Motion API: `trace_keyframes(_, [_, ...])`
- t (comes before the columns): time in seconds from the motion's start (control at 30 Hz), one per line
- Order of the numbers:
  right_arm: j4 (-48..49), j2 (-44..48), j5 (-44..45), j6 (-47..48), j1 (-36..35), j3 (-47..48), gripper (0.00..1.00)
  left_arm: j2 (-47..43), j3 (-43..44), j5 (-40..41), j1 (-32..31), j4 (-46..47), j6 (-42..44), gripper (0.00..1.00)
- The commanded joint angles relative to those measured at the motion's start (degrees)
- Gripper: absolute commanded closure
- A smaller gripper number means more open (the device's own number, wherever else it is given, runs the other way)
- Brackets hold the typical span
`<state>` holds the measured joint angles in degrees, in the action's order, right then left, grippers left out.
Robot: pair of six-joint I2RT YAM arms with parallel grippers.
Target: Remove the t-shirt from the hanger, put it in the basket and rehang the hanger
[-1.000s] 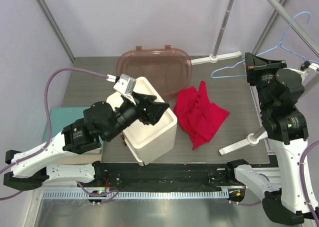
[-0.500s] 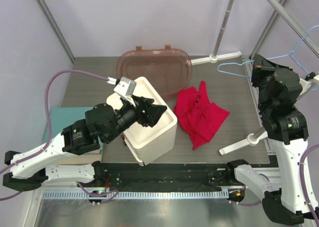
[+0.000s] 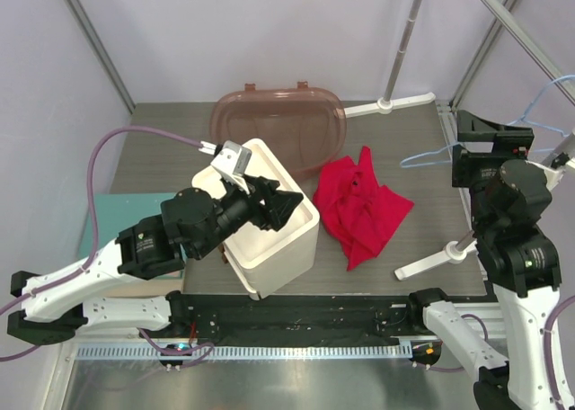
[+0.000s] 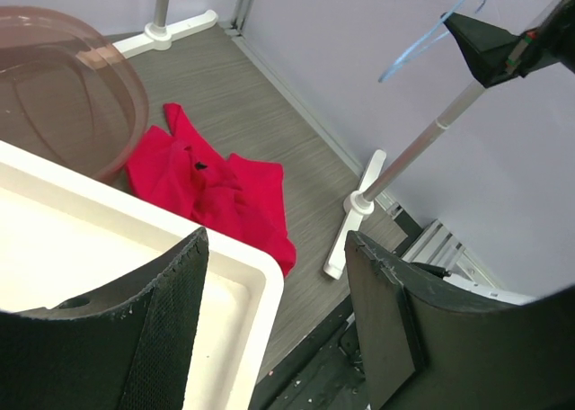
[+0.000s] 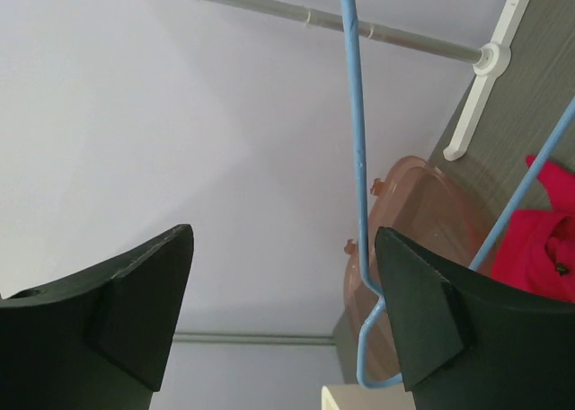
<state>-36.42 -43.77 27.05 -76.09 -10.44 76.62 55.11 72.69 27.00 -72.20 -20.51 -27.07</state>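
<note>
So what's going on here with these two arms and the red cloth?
The red t-shirt is already off the light-blue hanger and lies crumpled on the table. The right arm's tool is open up by the hanger, with the wire running through its gap, not clamped. The left arm's tool hangs open over a white box, holding nothing.

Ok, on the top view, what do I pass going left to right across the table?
Teal mat → white box → t-shirt → hanger.
</note>
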Motion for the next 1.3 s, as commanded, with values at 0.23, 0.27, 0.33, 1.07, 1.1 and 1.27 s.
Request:
trace_keyframes(0.23, [-15.15, 6.32, -18.31, 36.69, -0.11, 6.88, 0.04, -2.02, -3.16, 2.0, 0.05, -3.57, -3.42, 0.33])
trace_keyframes(0.27, [-15.34, 6.94, -20.7, 39.77, -0.11, 5.75, 0.04, -2.29, -3.51, 1.65, 0.05, -3.83, -3.95, 0.32])
trace_keyframes(0.33, [-15.69, 8.78, -27.7, 45.23, -0.02, 4.16, 0.03, -3.6, -4.83, 1.74, 0.05, -4.53, -5.35, 0.3])
trace_keyframes(1.07, [-17.54, -4.83, -49.81, 47.18, -4.23, 3.9, 0.04, -10.38, -9.41, 4.9, 0.05, -5.24, -7.38, 0.25])
trace_keyframes(1.1, [-17.54, -5.36, -49.81, 47.09, -5.11, 3.19, 0.04, -9.94, -8.88, 4.9, 0.05, -5.67, -7.3, 0.25])
trace_keyframes(1.27, [-16.49, -6.32, -37.26, 46.48, -15.21, -4.36, 0.03, -8.27, -7.91, 4.55, 0.05, -6.29, -7.64, 0.26])
